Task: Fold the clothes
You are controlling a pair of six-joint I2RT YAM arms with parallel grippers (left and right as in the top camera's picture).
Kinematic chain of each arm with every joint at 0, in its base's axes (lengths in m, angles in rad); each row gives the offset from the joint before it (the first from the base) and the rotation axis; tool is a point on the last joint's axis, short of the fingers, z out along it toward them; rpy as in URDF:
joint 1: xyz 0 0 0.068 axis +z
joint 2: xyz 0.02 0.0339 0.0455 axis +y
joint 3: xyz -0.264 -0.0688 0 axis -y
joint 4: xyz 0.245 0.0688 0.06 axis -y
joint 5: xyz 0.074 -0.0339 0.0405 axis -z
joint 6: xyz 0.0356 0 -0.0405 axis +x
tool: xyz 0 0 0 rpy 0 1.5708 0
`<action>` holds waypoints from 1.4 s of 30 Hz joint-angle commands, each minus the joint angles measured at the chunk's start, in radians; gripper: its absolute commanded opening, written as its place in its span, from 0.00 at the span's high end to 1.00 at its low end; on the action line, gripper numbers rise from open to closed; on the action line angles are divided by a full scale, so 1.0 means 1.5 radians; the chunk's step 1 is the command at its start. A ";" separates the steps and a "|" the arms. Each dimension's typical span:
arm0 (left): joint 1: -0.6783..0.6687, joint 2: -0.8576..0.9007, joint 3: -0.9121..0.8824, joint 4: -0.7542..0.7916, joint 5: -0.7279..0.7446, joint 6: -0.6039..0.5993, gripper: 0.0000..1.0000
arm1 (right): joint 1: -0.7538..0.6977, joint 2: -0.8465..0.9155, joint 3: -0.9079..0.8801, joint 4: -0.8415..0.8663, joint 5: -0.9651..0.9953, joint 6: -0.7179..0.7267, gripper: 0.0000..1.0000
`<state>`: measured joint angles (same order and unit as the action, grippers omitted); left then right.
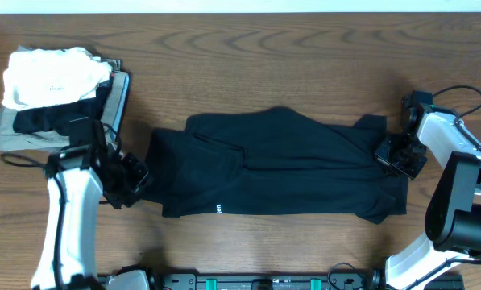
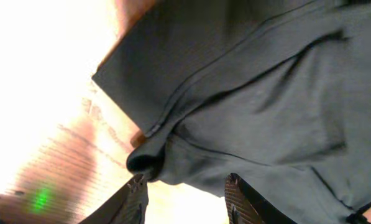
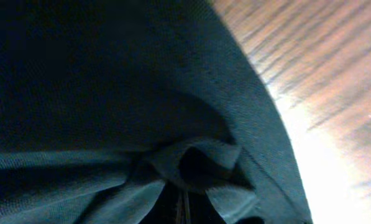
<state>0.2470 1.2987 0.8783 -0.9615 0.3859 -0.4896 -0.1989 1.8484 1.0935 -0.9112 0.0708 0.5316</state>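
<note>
lying spread: one black t-shirt [image 1: 280, 165], left pincer [image 1: 139, 181] beside, right pincer [image 1: 391, 153] pinching

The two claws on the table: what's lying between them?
Only the black T-shirt, lying lengthwise from the left gripper to the right gripper. The overhead view shows this.

- We found the T-shirt [image 1: 280, 165] lying across the middle of the table [image 1: 304, 48]
- A pile of folded garments [image 1: 55, 97] sat behind it, at the far left
- The left gripper [image 1: 135, 181] was at its left edge, the right gripper [image 1: 397, 153] on its right edge
</note>
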 commanded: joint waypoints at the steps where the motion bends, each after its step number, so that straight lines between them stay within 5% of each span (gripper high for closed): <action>1: 0.003 -0.036 -0.002 0.017 -0.029 0.009 0.57 | -0.007 -0.044 0.033 -0.001 0.038 0.019 0.99; 13: -0.061 -0.001 -0.002 0.185 -0.019 0.044 0.60 | 0.007 -0.073 0.104 0.024 -0.248 -0.161 0.99; 19: -0.110 0.092 -0.002 0.254 -0.019 0.047 0.66 | 0.027 -0.072 0.104 0.032 -0.247 -0.171 0.99; 25: -0.116 0.192 -0.002 0.339 -0.019 0.052 0.94 | 0.038 -0.072 0.102 0.034 -0.247 -0.171 0.99; 42: -0.116 0.298 -0.003 0.319 0.013 0.056 0.94 | 0.089 -0.071 0.012 0.068 -0.156 -0.068 0.98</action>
<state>0.0746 1.7309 0.8783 -0.4576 0.4232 -0.4145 -0.0723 1.7458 1.1442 -0.8162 -0.2272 0.3618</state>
